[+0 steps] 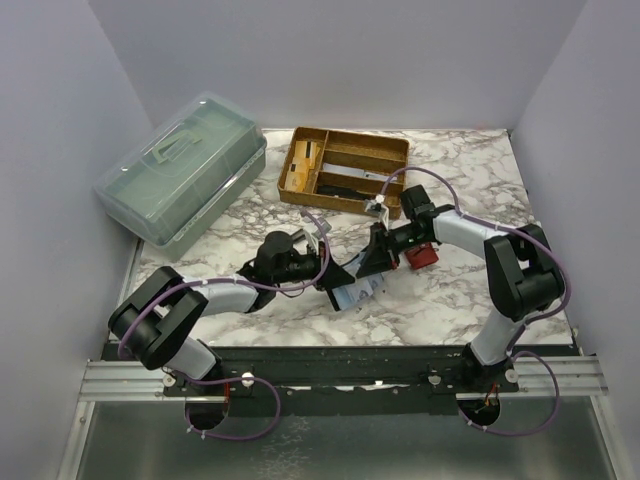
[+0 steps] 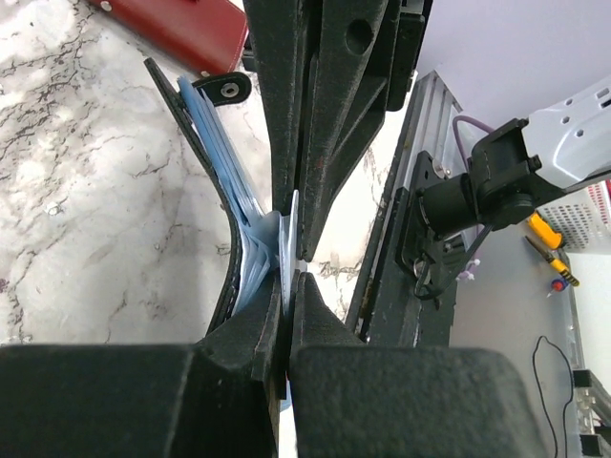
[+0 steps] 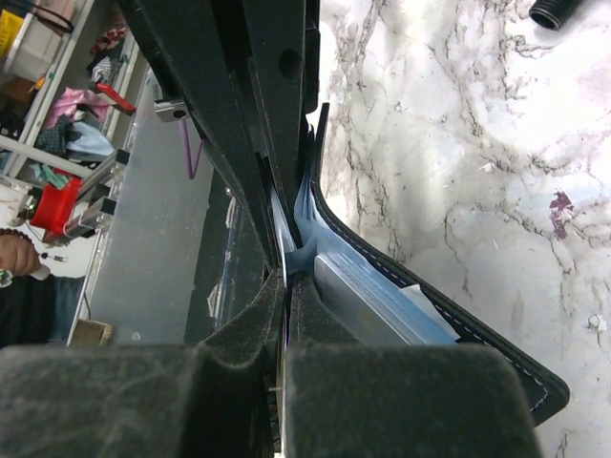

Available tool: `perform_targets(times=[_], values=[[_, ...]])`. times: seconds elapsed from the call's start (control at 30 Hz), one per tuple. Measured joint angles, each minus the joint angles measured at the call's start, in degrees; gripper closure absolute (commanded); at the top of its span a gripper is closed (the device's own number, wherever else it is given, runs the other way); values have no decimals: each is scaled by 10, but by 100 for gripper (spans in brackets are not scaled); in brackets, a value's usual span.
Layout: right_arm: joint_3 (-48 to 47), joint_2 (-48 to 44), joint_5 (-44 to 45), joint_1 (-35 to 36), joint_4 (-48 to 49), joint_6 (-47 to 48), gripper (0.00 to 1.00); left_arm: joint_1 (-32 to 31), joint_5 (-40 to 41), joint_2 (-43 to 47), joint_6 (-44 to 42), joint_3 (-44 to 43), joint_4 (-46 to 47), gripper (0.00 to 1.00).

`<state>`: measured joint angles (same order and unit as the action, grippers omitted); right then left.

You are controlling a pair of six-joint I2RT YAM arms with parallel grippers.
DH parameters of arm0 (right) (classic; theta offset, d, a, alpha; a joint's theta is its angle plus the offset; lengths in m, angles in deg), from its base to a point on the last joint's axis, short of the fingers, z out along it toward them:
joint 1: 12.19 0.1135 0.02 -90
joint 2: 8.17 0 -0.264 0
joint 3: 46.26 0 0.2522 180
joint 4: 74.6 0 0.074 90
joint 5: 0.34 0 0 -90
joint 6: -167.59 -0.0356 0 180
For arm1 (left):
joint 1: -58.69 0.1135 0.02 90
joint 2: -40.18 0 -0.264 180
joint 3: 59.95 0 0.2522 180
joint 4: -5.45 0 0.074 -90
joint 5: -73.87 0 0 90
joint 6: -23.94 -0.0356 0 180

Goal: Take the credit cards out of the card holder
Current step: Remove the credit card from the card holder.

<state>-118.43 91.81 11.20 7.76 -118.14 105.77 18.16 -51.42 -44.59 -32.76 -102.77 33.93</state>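
Surface: white-grey marble table (image 1: pixel 450 300), enclosed by pale lavender walls (image 1: pixel 350 60). Rear L: green-lidded box (image 1: pixel 185 180). Rear ctr: wooden tray (image 1: pixel 296 172). A red wallet (image 1: pixel 422 256) lies beside the R arm. The black card holder (image 1: pixel 368 262) is at mid-table between the 2 grippers, open, with pale-blue credit cards (image 2: pixel 218 143) fanned inside. Left gripper (image 2: pixel 289 272): clenched on a pale card edge at the holder mouth. Right gripper (image 3: pixel 286 279): clenched on the same pale edge from the opposite side (both sets of tips nearly touch).
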Motion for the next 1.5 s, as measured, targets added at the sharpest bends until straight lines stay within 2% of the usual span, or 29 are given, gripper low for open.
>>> perform_targets(times=[0.33,0.67,0.93,1.23,1.5], values=[[-7,41,-10,23,0,-3,100,7,-3,0,39,59,71,100],[-21,78,-23,28,-8,-16,100,11,1,-20,63,91,138,96],[-34,91,9,23,-28,-23,100,21,3,-20,68,118,145,95],[-59,105,63,-37,-58,-19,100,33,-5,-38,78,139,129,98],[-60,74,71,-77,-65,-16,100,60,-5,-124,123,133,129,99]])
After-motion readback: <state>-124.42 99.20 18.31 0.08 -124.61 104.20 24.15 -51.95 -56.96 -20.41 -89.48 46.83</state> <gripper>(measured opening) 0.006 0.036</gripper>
